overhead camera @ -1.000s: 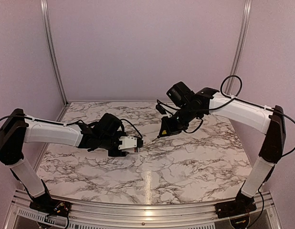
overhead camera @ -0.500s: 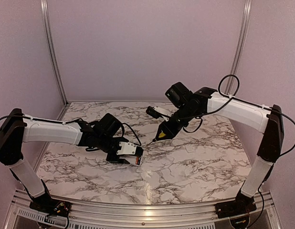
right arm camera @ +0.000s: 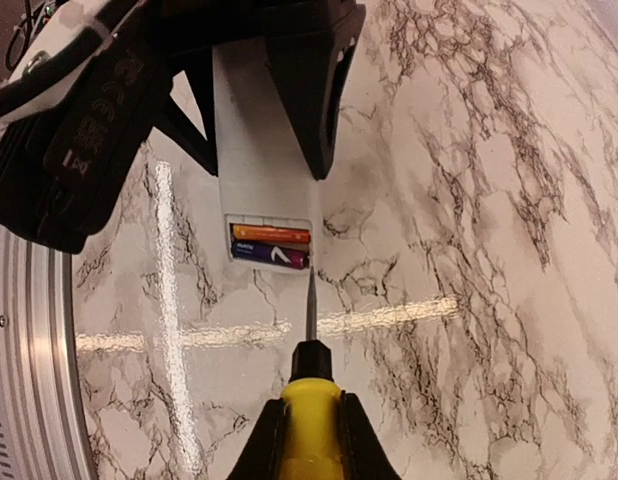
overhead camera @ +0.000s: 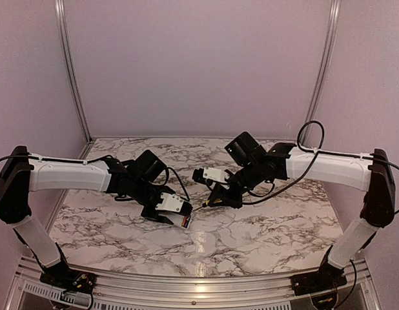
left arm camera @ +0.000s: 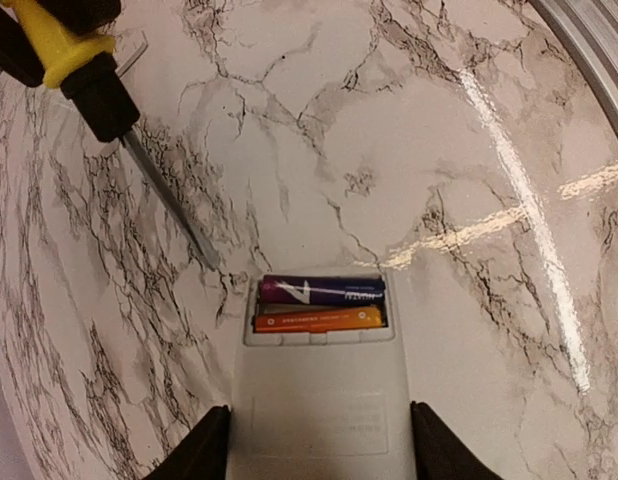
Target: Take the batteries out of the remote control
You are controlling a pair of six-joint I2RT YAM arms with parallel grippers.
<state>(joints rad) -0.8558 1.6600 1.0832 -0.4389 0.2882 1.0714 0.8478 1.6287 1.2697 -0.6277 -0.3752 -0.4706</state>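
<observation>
Left jaws clamp the remote control [left arm camera: 319, 400]; right jaws, shut narrow on the yellow-handled screwdriver [right arm camera: 309, 395], should nudge its tip ahead under the nearer purple battery [right arm camera: 271, 257] and lever gently.

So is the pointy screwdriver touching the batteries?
Apart. The left wrist view shows it: the tip of the screwdriver ends left of the remote control, with bare table between it and the batteries.
</observation>
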